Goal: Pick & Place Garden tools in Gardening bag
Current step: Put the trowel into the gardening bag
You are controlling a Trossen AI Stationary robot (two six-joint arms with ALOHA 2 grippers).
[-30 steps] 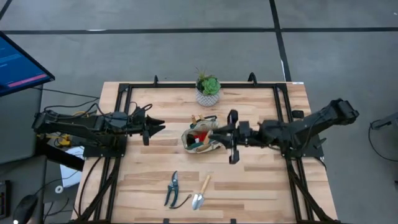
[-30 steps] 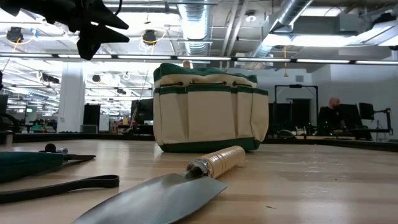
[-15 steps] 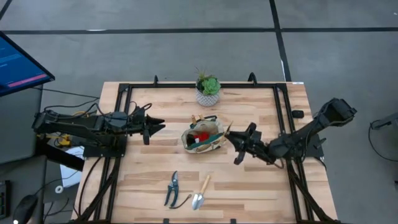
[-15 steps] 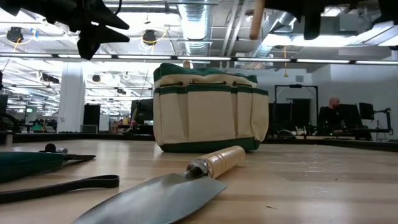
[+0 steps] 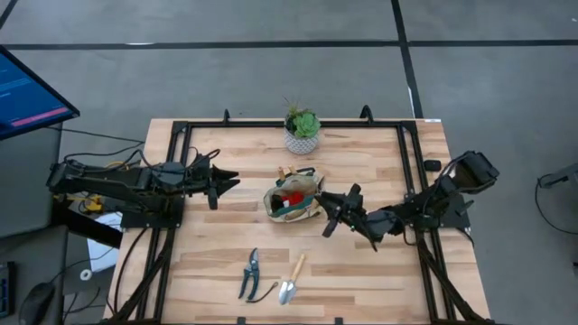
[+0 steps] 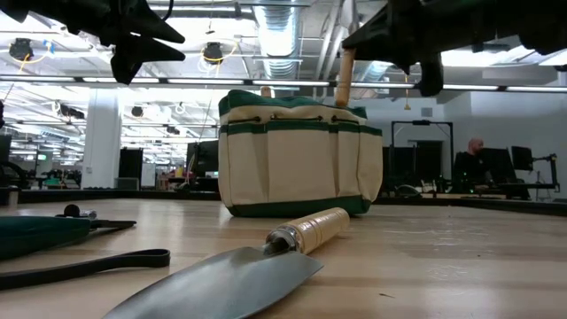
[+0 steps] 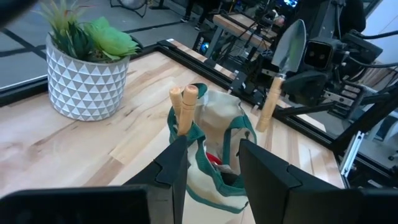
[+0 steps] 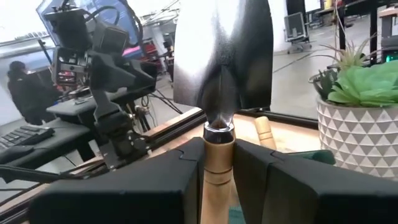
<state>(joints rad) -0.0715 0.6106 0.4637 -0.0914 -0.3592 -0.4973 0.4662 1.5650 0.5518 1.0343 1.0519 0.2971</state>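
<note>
Two arms flank the gardening bag (image 5: 294, 200) mid-table. Right gripper (image 5: 330, 217), fingers clamped on a trowel (image 7: 281, 68), holds it handle-down over the bag's rim. Left gripper (image 5: 231, 183) waits, narrowly parted. Shears (image 5: 250, 273) and another trowel (image 5: 292, 278) lie near the front.

You get bright, even overhead light; ceiling strip lamps (image 6: 266, 81) glare in the low view. Shadows on the surface (image 5: 361, 262) stay faint. The near trowel blade (image 6: 221, 283) is soft, out of focus.
</note>
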